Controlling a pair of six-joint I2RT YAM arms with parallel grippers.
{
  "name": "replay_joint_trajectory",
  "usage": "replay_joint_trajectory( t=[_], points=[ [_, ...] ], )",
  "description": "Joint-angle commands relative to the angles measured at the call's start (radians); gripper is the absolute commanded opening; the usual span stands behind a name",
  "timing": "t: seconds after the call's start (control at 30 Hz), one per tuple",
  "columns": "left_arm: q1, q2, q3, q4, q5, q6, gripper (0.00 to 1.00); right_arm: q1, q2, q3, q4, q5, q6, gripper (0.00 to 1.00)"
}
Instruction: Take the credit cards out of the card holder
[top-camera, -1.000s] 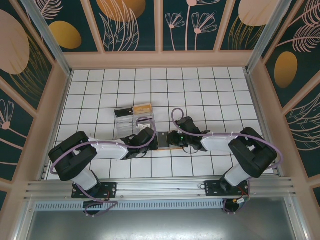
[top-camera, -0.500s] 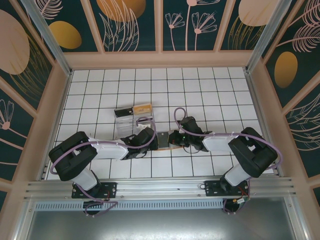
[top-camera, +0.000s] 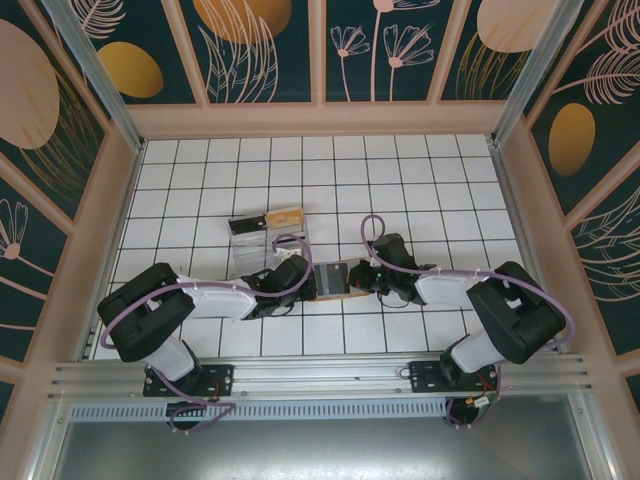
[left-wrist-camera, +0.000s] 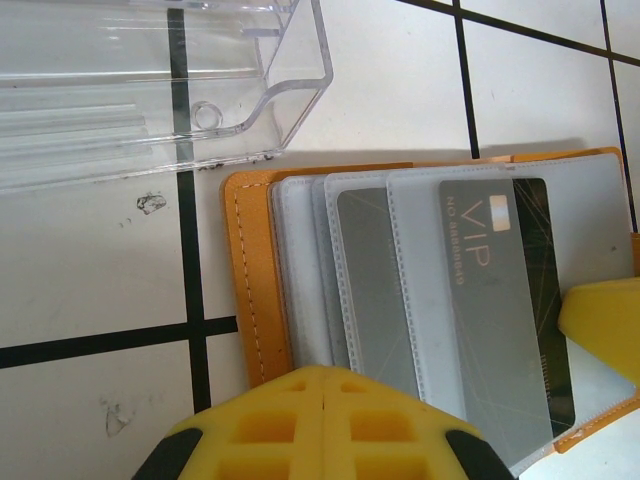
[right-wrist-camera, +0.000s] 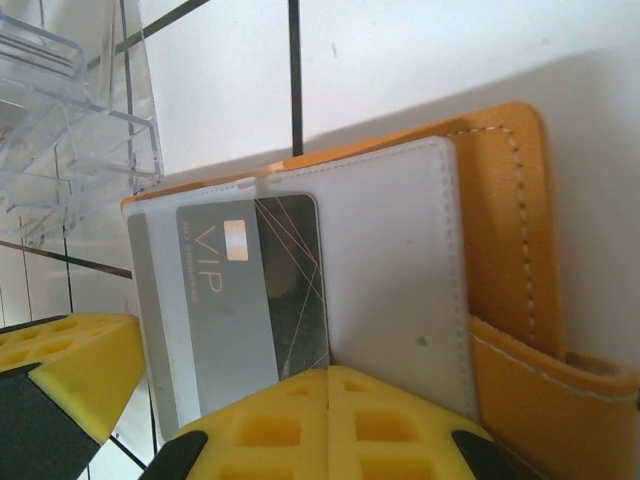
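On the gridded table (top-camera: 400, 170), the card holder (top-camera: 335, 280) lies open between both arms. The left gripper (left-wrist-camera: 325, 400), jaws together, rests on its left edge. The right gripper (right-wrist-camera: 330, 395), also closed, meets the VIP credit card (right-wrist-camera: 250, 290), whose long side faces it.

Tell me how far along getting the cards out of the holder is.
Done: the card holder lies open, the shut left gripper on its edge. In hand: the VIP card sits partly out of its pocket, the shut right gripper at its edge; a grip isn't certain. Left: pulling it free, then the grey card in its pocket.
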Motion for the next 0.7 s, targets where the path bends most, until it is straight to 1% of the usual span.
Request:
replay_joint_trajectory(
  t=[0.0, 0.07, 0.17, 0.23, 0.37, 0.53, 0.67],
  points=[
    [0.003, 0.022, -0.006, -0.045, 0.012, -0.007, 0.00, -0.021, -0.036, -0.024, -0.040, 0.013, -0.033, 0.00],
    [0.004, 0.024, -0.005, -0.044, 0.012, -0.007, 0.00, -0.030, -0.050, -0.035, -0.029, 0.005, -0.037, 0.00],
    [0.005, 0.026, -0.001, -0.044, 0.015, -0.006, 0.00, -0.029, -0.057, -0.041, 0.020, -0.043, -0.045, 0.15],
    [0.004, 0.028, 0.001, -0.044, 0.016, -0.003, 0.00, -0.028, -0.047, -0.037, 0.042, -0.059, -0.044, 0.21],
    [0.004, 0.034, 0.005, -0.042, 0.020, -0.004, 0.00, -0.028, -0.013, -0.028, 0.065, -0.067, -0.044, 0.25],
    [0.004, 0.033, 0.003, -0.042, 0.021, -0.003, 0.00, -0.027, 0.030, -0.029, 0.114, -0.099, -0.030, 0.25],
    [0.004, 0.035, 0.005, -0.042, 0.022, -0.004, 0.00, -0.020, 0.036, -0.029, 0.145, -0.118, -0.020, 0.26]
  ],
)
